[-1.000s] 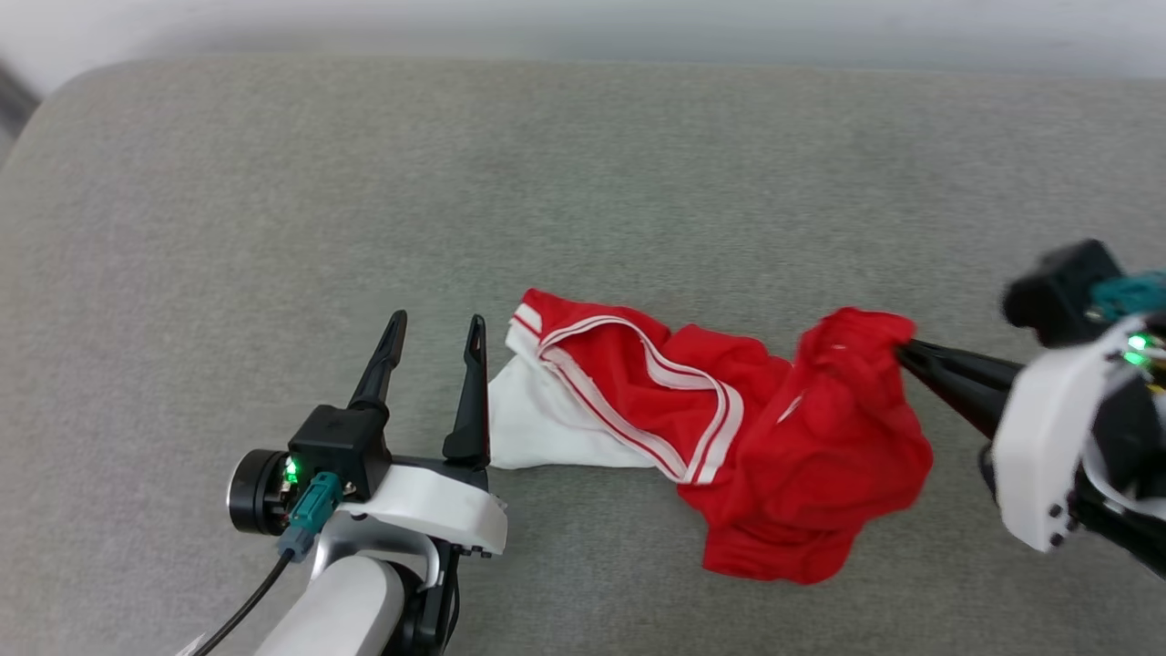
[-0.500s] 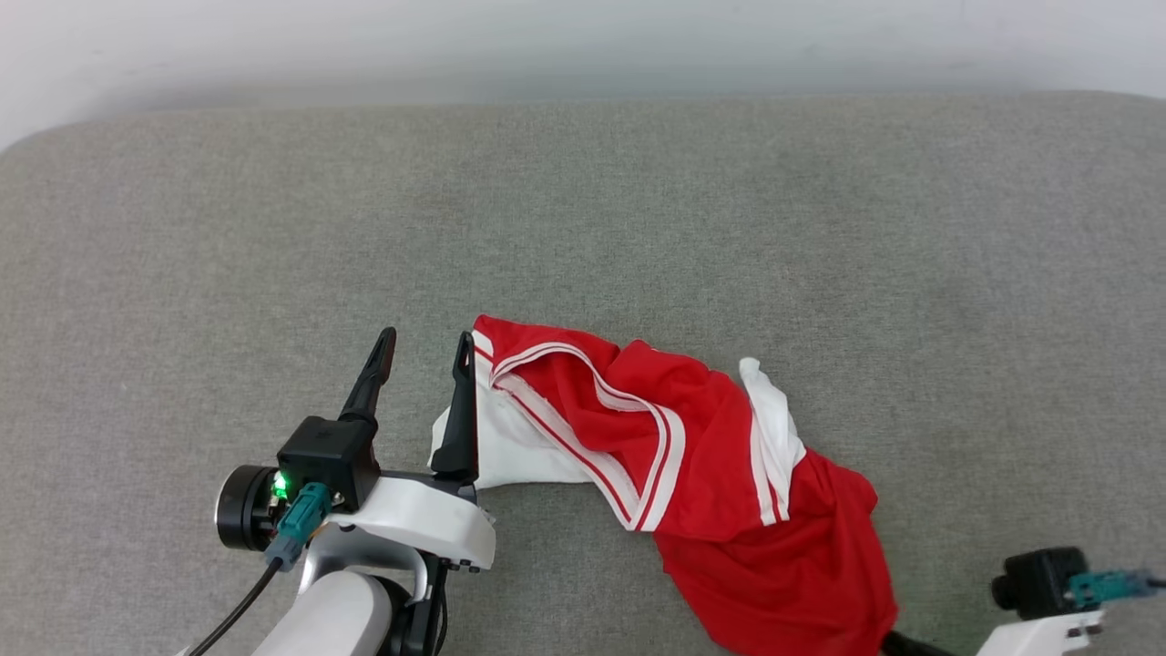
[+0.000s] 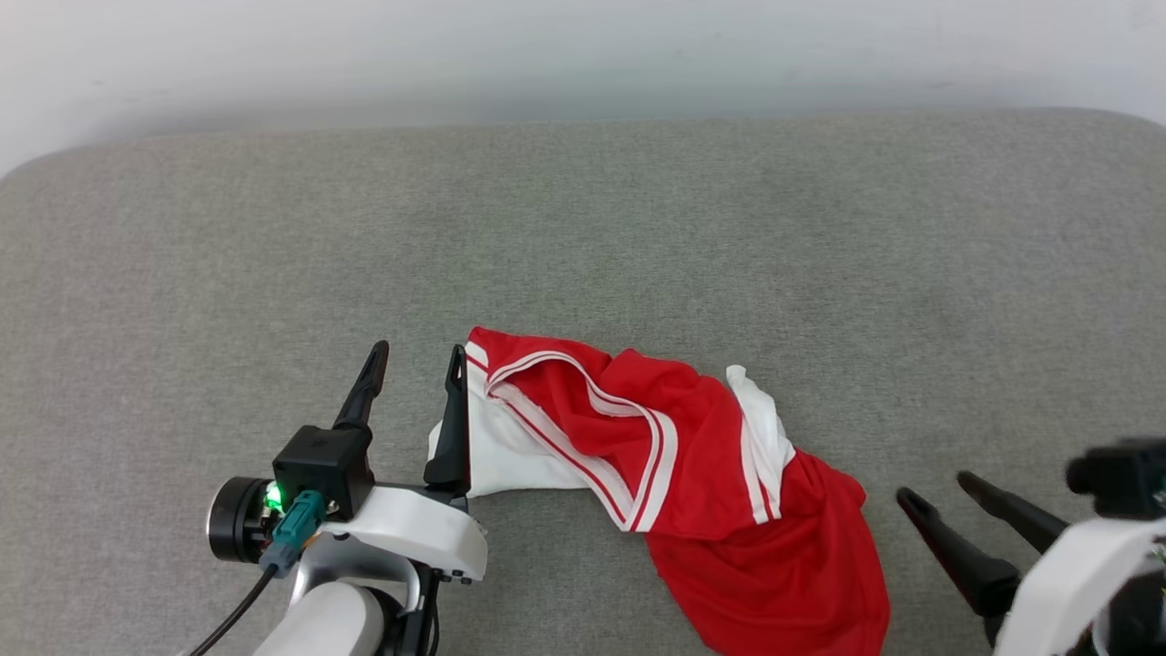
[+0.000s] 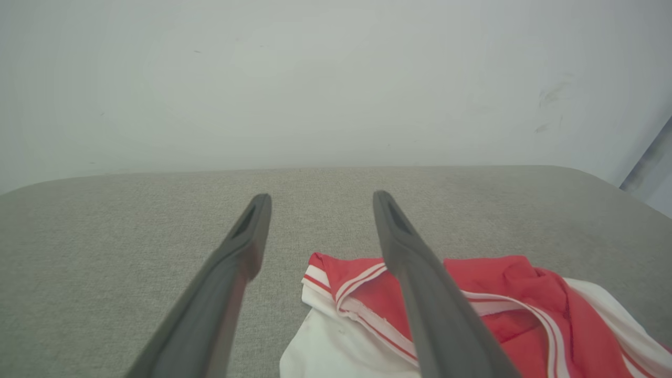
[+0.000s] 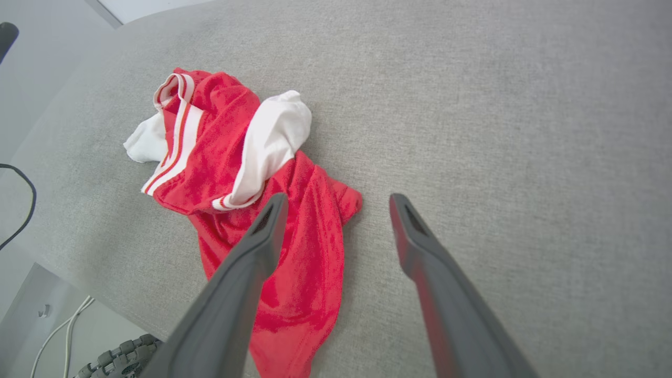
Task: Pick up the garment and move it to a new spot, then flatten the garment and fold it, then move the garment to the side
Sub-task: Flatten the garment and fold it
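L gripper (image 3: pixel 419 351) is hovering w/ fingers apart, holding nothing. R gripper (image 3: pixel 933 486) is also sitting spread and empty. The garment (image 3: pixel 710 492) is lying crumpled btwn them on the grey fabric surface (image 3: pixel 638 228), w/ its white sleeve just beside L's inner finger and its red body near R's tips but apart. Beyond the fingertips the fabric is running on to a pale wall (image 3: pixel 583 55).

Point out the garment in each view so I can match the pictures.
Head view: the garment lies lower centre, running down to the bottom edge right of centre.
Left wrist view: the garment is in the lower right corner.
Right wrist view: the garment lies left of centre, stretching toward the bottom edge.
Shared landmark: the striped trim.
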Robot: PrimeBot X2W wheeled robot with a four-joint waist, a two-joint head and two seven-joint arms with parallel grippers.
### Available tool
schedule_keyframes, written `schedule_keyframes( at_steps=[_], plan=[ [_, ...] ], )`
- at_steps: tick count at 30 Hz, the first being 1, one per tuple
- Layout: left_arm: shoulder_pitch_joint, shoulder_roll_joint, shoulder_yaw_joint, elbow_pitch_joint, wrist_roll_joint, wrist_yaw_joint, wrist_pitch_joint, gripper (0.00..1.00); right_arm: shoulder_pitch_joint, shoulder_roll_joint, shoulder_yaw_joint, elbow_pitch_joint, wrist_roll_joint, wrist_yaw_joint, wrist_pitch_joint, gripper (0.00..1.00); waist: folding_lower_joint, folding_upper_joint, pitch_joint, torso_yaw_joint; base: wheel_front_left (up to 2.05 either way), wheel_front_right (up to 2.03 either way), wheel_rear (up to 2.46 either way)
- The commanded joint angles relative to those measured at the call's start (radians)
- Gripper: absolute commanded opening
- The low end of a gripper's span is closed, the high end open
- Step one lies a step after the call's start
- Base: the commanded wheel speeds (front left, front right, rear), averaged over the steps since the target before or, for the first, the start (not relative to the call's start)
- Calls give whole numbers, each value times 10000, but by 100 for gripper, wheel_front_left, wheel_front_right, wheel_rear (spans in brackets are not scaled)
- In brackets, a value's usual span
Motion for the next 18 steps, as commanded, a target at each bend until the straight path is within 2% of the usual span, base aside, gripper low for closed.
schedule_keyframes(
  at_steps=[1, 7, 17, 18],
  plan=[
    [13, 2, -19, -36, -26, 11, 19, 100, -241, -121, 254, -99, 9, -4, 140, 100, 0, -1, 7, 50, 0, 0, 0],
    [-205, -155, -87, -10, -43, -56, -95, 100, -1334, -671, 1765, 52, 194, -5, 1162, 100, 0, -1, 254, 407, 0, 0, 0],
    [-416, -428, -133, 224, -67, -123, -357, 100, -2904, -719, 2990, 1819, 799, -5, 1540, 98, 0, -1, 747, 944, 0, 0, 0],
    [-422, -445, -134, 247, -71, -118, -376, 100, -3003, -719, 3051, 1908, 840, -5, 1501, 10, 0, -1, 763, 956, 0, 0, 0]
  ],
)
